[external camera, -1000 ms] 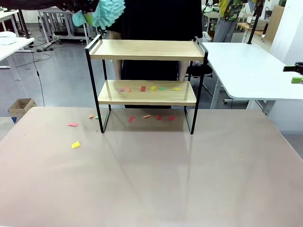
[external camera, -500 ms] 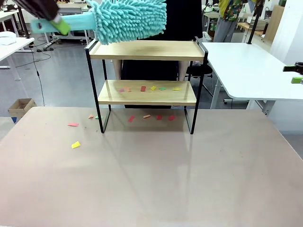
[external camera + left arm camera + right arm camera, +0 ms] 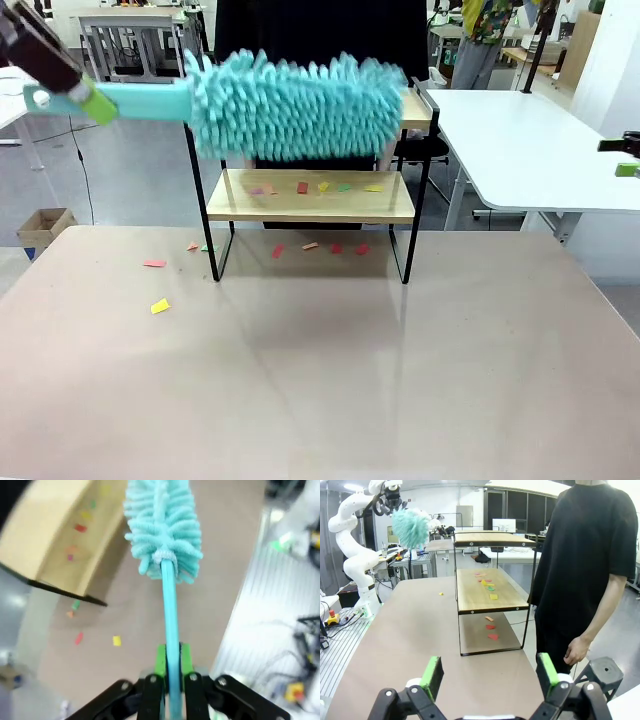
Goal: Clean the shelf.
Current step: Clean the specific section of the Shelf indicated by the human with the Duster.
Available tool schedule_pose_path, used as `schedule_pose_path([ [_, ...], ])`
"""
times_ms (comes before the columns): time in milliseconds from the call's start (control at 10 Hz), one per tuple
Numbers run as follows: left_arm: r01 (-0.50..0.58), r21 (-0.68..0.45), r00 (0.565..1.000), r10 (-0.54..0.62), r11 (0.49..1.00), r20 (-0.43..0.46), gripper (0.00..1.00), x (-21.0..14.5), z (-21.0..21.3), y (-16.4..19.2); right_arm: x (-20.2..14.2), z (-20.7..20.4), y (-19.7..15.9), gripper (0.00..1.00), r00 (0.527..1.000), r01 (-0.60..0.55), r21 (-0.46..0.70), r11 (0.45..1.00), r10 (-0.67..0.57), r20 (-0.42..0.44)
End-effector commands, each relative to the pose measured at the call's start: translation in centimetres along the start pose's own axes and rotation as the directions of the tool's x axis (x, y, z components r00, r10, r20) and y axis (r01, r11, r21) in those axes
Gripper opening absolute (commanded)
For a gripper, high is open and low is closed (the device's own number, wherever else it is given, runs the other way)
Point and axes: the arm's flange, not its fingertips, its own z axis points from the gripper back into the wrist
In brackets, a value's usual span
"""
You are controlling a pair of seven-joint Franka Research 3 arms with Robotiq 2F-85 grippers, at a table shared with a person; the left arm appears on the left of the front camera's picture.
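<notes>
**Grippers.** The left gripper (image 3: 172, 666) is clamped on the thin handle of a turquoise duster (image 3: 295, 105). The right gripper (image 3: 490, 674) stands wide open and holds nothing, well off the shelf's right end.

**Task object.** The shelf (image 3: 310, 208) stands on the table (image 3: 420, 380), with a person (image 3: 590, 555) close behind it. Coloured paper scraps (image 3: 320, 186) lie on its lower board. More scraps lie on the table beneath it and off its left end.

**Key relation.** The duster's long axis runs parallel to the shelf's boards, at top-board height. The handle leads out past the shelf's left end to the gripper. In the right wrist view the fluffy head hangs on the robot's side of the shelf, apart from it. The shelf therefore lies beyond the head, away from the robot.

**Judgement.** The left arm is the working arm. The scraps sit one tier below the head, so the next sweep likely calls for lowering and pushing forward.
</notes>
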Motion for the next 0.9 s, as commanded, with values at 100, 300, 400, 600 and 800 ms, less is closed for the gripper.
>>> schedule_pose_path([
  [100,0.226,-0.073,0.931,-0.237,0.972,-0.277,0.13,-2.8,-0.6,-1.5,0.4,-0.1,0.0,1.00,1.000,-0.008,0.001,1.000,0.008,0.001],
  [300,0.240,-0.154,0.855,-0.284,0.958,-0.433,0.13,-5.2,-0.4,-1.3,0.4,-0.1,0.0,1.00,1.000,-0.008,0.001,1.000,0.008,0.001],
  [400,0.218,-0.174,0.817,-0.277,0.960,-0.506,0.13,-6.8,-0.1,-0.7,0.4,-0.1,0.0,1.00,1.000,-0.008,0.001,1.000,0.008,0.001],
  [600,0.161,-0.200,0.716,-0.254,0.966,-0.650,0.13,-9.6,0.5,1.0,0.4,-0.1,0.0,1.00,1.000,-0.008,0.001,1.000,0.008,0.001],
  [800,0.141,-0.149,0.709,-0.205,0.979,-0.675,0.13,-11.2,1.0,3.0,0.4,-0.1,0.0,1.00,1.000,-0.008,0.001,1.000,0.008,0.001],
])
